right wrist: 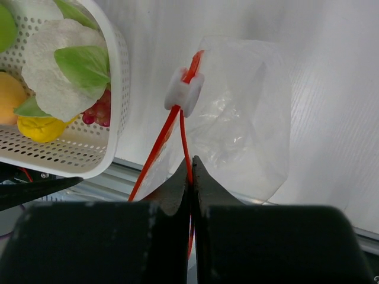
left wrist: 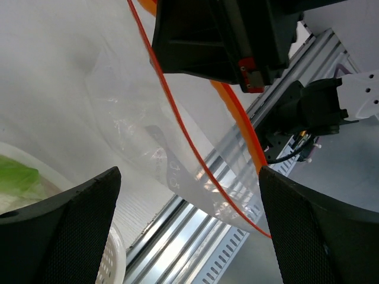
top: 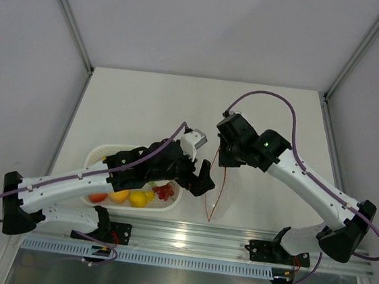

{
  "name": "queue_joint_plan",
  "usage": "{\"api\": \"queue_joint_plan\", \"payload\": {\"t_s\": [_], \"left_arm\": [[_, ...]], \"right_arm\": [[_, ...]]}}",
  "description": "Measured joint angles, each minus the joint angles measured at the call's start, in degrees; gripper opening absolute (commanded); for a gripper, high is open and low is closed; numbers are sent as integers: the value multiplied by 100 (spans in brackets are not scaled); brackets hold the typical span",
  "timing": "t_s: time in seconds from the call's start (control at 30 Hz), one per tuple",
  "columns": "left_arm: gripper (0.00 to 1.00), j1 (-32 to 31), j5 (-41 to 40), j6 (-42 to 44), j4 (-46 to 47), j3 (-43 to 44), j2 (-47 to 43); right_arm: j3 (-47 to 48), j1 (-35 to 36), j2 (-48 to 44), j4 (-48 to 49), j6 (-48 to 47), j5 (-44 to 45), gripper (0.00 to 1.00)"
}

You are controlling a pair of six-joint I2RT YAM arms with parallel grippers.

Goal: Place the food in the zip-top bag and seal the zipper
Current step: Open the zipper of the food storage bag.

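Pinching the zipper [right wrist: 156,148] with our closed right gripper [right wrist: 190,168], we judge the zip-top bag [right wrist: 243,112] light, floppy and slippery; our open left gripper [left wrist: 186,189] should take the opposite lip.

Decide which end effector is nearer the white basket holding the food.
Left. The left end effector hangs open just beyond the right end of the basket; the right end effector is farther right, shut on the zipper of the zip-top bag.
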Motion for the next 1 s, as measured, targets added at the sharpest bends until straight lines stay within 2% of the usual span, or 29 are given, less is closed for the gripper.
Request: {"api": "queue_joint_plan", "payload": {"t_s": [0.1,0.13,0.17,0.2,0.23,0.27,0.3,0.33,0.37,0.43,0.47,0.7,1.0], "left_arm": [[87,2,-31,-70,-111,44,177],[77,0,-55,-109,-160,74,243],[72,2,-61,-149,-186,98,313],[56,2,-63,-173,-214,120,380],[45,2,-57,-216,-240,146,448],[24,2,-57,-166,-269,181,542],[13,2,-57,-229,-267,190,577],[5,2,-55,-260,-275,210,640],[1,2,-48,-258,-282,225,688],[1,2,-52,-284,-284,243,737],[0,2,-61,-304,-289,254,748],[1,2,-140,-540,-302,361,763],[1,2,-584,-1010,-446,417,767]], "right_arm": [[9,0,-11,4,15,-13,6],[9,0,-13,4,15,-22,8],[9,0,-22,4,15,-28,11],[9,0,-35,4,17,-33,12],[9,0,-48,4,15,-39,13],[9,2,-76,4,15,-42,16],[9,7,-105,2,17,-42,19],[9,11,-140,2,31,-44,29],[7,13,-179,2,52,-44,34],[-22,26,-267,9,90,-44,44],[-59,44,-326,15,129,-39,45],[-463,380,-601,59,396,-17,45],[-614,859,-608,66,1121,199,39]]}}
